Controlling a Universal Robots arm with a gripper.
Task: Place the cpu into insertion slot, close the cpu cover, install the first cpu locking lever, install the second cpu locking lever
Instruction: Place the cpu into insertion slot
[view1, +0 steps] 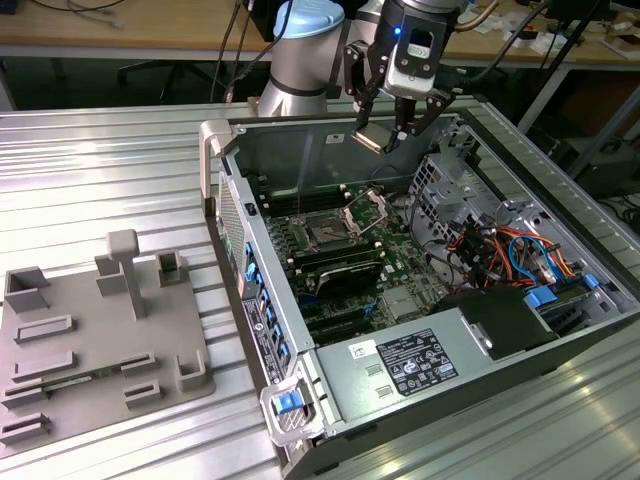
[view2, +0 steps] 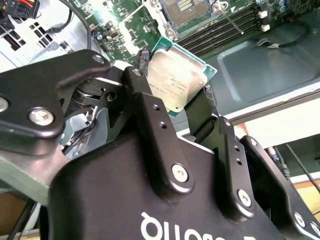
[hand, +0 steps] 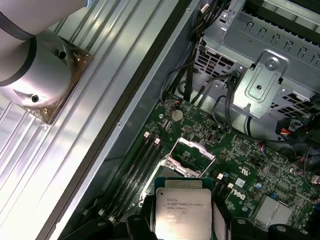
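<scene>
Cpu (view2: 176, 82) is in the claw (view2: 175, 76), which is closed on it: the 2 black fingers (view2: 142, 107) press on 2 opposite edges of the chip, and the gap between them is just the chip's width. The grey metal top faces the wrist and the contact side looks down toward the board. The chip looks nearly square, so I see no real long axis. In the exterior view it hangs a little tilted.

I judge the cpu to be light, thin and stiff, but fragile on its contact side. The bare edges look to me the right place to hold it, as the claw does now.

Below it, well apart, the insertion slot (view1: 325, 232) lies open near the middle of the motherboard (view1: 400, 270). The cpu cover (view1: 368, 208) stands raised just beside the slot, so nothing is placed or closed yet.

Farther out, the computer case (view1: 225, 215) lies open on the ribbed metal counter (view1: 100, 160), and a grey fixture tray (view1: 95, 385) rests near the counter's edge at the exterior view's left.
</scene>
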